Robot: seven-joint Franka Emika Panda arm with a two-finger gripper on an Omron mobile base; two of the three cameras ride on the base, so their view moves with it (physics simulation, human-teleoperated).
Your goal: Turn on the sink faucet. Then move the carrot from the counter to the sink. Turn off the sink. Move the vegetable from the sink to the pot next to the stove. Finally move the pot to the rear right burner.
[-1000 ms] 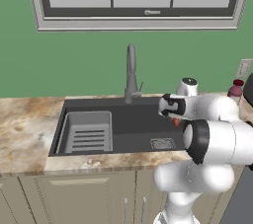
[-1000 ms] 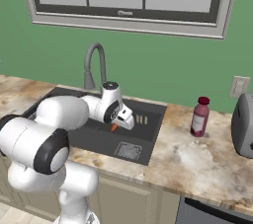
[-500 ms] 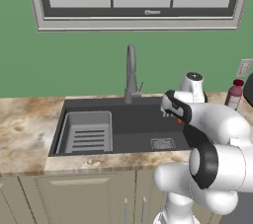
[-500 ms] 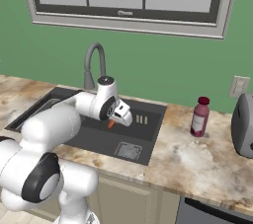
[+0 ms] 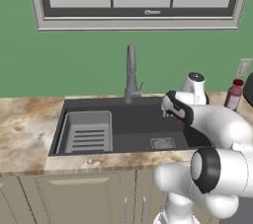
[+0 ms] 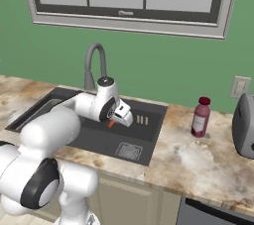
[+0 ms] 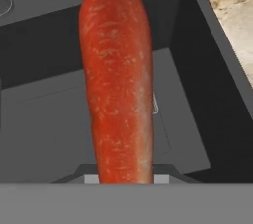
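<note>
Hand (image 6: 115,118) pinching slim, stiff, light orange-red tapered carrot (image 7: 118,85) at one end above dark grey rectangular sink (image 5: 133,124); probably slippery.

flat, even rendered light, soft faint shadows, no glare; pictures coarse and slightly blurry.

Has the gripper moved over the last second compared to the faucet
Yes. In the right base view the gripper, shut on the carrot, has shifted left toward the sink faucet, staying above the sink.
</note>
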